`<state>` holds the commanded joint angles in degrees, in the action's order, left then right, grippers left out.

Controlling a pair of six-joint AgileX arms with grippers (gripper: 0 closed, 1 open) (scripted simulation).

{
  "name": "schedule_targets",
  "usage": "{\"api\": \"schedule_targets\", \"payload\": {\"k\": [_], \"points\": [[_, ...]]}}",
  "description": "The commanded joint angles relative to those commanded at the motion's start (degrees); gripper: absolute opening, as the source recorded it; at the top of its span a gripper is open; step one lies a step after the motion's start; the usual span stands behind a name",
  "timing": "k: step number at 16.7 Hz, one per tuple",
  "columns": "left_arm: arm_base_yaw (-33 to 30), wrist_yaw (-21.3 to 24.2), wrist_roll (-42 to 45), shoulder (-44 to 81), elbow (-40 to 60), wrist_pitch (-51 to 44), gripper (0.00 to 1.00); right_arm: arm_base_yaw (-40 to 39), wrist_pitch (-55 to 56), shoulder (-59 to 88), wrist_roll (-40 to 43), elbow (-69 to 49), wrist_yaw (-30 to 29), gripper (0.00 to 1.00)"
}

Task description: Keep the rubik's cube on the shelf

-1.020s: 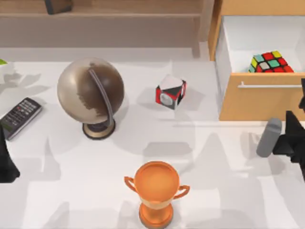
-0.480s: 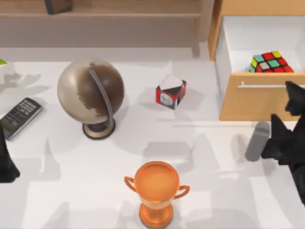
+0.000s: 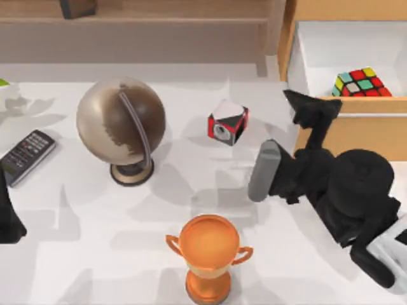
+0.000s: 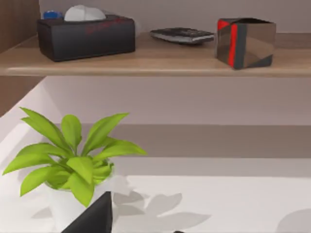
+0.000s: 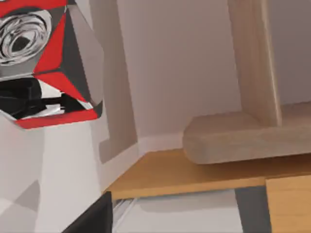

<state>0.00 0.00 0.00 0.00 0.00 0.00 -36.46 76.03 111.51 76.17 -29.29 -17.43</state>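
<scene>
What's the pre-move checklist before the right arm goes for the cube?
1. Cube located: ok, it lies in the open drawer, not on the shelf.
2. Drawer open enough for access: ok, the cube is exposed from above.
3. Right gripper placed: not ok, it sits at the drawer's front left corner, short of the cube.
4. Right fingers open: cannot tell.
5. Dial cube clear of the arm: ok, it stands apart on the table.
6. Left arm parked: ok, at the table's left edge.
</scene>
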Motion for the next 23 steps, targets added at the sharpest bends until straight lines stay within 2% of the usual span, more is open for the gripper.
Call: {"api": "schedule_targets", "payload": {"k": [5,10,17,23], "points": [[0.0,0.0,0.0,0.0,0.0,0.0,1.00,-4.3,-32.4,-1.1,-11.0,-18.8,2.4,1.00],[0.0,0.0,0.0,0.0,0.0,0.0,1.00,-2.4,-71.0,1.1,-26.3,-42.0,6.6,1.00],[0.0,0.0,0.0,0.0,0.0,0.0,1.00,9.3,-121.2,9.9,-49.5,-77.6,13.5,1.00],[0.0,0.0,0.0,0.0,0.0,0.0,1.00,23.6,-149.9,21.1,-62.7,-102.7,16.8,1.00]]}}
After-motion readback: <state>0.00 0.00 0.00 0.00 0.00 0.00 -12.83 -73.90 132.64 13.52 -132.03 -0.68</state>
